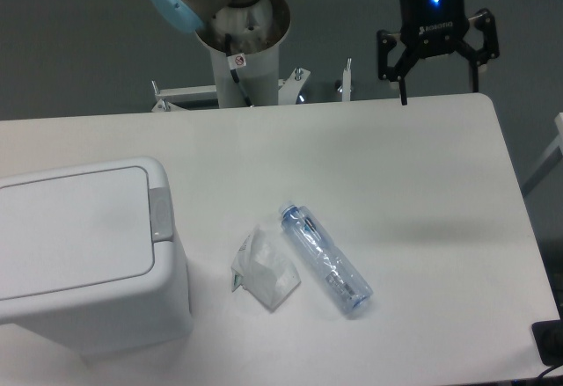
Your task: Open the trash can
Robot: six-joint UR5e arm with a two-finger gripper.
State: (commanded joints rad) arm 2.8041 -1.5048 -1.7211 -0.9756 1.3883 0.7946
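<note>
While my gripper [440, 76] hangs high over the far edge of the tabletop [422, 184], its fingers [403, 83] are spread wide and hold nothing. I see the trash can [84, 254] at the near left, well apart from it, with its lid shut flat. Just beside it lie a crumpled clear bag [264, 272] and a bottle [325, 259].

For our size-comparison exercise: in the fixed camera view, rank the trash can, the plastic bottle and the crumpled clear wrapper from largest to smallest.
1. trash can
2. plastic bottle
3. crumpled clear wrapper, though not much smaller than the bottle
</note>
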